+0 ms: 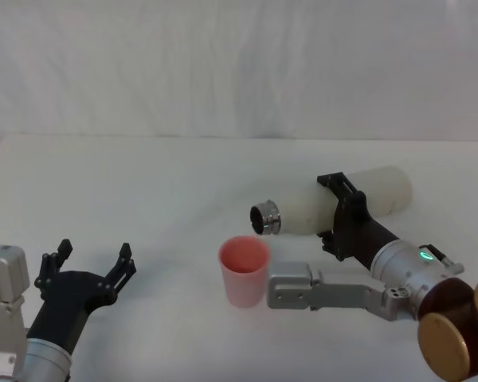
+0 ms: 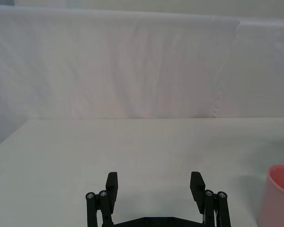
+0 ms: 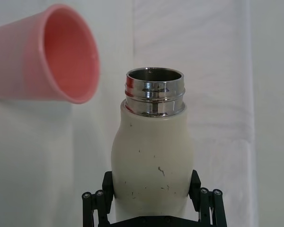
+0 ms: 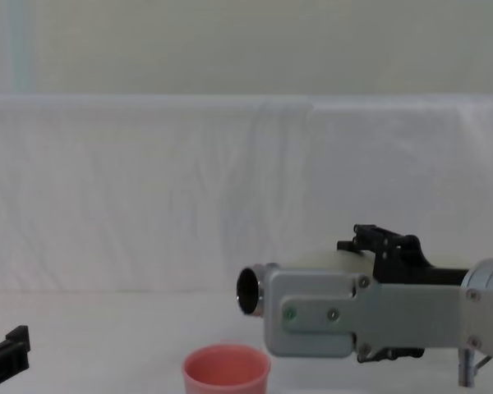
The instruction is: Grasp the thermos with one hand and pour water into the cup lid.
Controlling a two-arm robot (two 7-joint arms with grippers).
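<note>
Our right gripper [image 1: 344,216] is clamped on the thermos [image 1: 334,207], tipped sideways, mouth pointing left, just above and right of the cup lid [image 1: 243,270]. Left gripper [image 1: 88,267] idles wide open, near-left.

Bench [image 1: 143,183]: flat white surface, spans the scene left to right, unmarked. Far edge meets a white draped cloth backdrop [image 1: 239,64] with faint vertical creases. In the chest view, a plain pale wall [image 4: 246,41] rises above the cloth's top edge.
</note>
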